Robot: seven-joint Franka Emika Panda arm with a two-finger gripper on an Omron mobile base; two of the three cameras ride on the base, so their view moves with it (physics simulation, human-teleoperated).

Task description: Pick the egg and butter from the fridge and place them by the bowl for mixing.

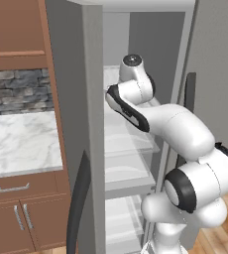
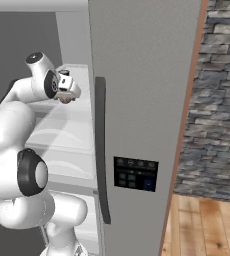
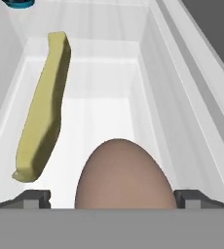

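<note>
In the hand view the egg [image 3: 125, 175] fills the lower middle of the frame, a smooth brown oval sitting between the two dark fingertips [image 3: 33, 198] that rise at the bottom left and bottom right. The gripper [image 3: 116, 200] stands wide open: the left tip is clear of the egg's side, with a pale gap showing, while the egg's right edge runs up to the right tip, so nothing is gripped. Whether the egg touches the palm cannot be told.

The butter [image 3: 42, 109] lies in the left half of the same frame, a long yellow-green stick running from the upper left down toward the lower left, well apart from the egg and outside the fingers. Both rest on a pale shelf tray [image 3: 104, 73] with raised white walls.

In the left base view the arm [image 1: 178, 129] reaches from the lower right into the open fridge [image 1: 93, 124], over its translucent shelves. In the right base view the hand sits at the upper left, with a speck of brown under it, beside the grey door.
</note>
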